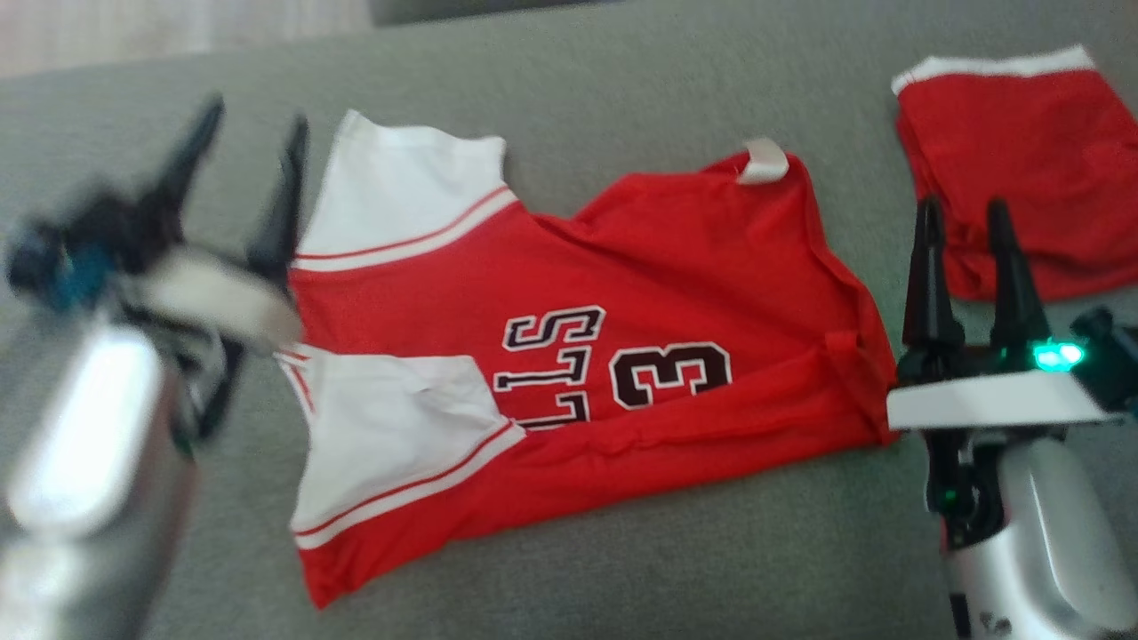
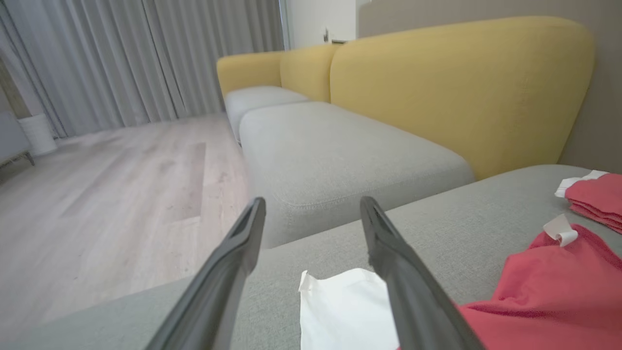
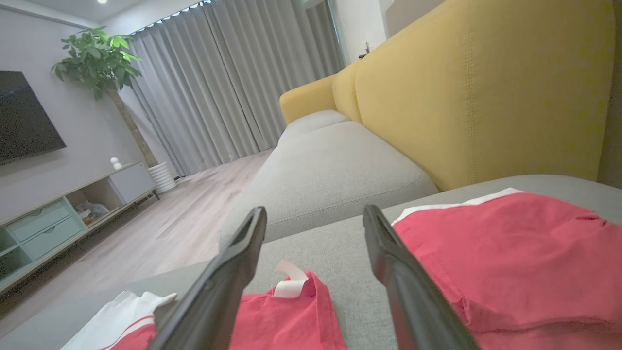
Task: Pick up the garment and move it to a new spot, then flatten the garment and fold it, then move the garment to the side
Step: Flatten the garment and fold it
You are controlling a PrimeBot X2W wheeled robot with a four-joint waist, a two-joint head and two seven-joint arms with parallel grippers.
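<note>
Hovering open and empty, my left gripper (image 1: 257, 114) at the frame's left, my right gripper (image 1: 963, 206) at lower right. Between them the garment (image 1: 693, 258) lies centre frame on the grey cushion (image 1: 622, 569), one fold apparently in; more folding and the sideways move remain, I'd judge. Upper right, another red piece (image 1: 1022, 151).

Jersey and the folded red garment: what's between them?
Bare grey cushion, seen in the head view; the open right pincer stands at the gap's near end.
</note>
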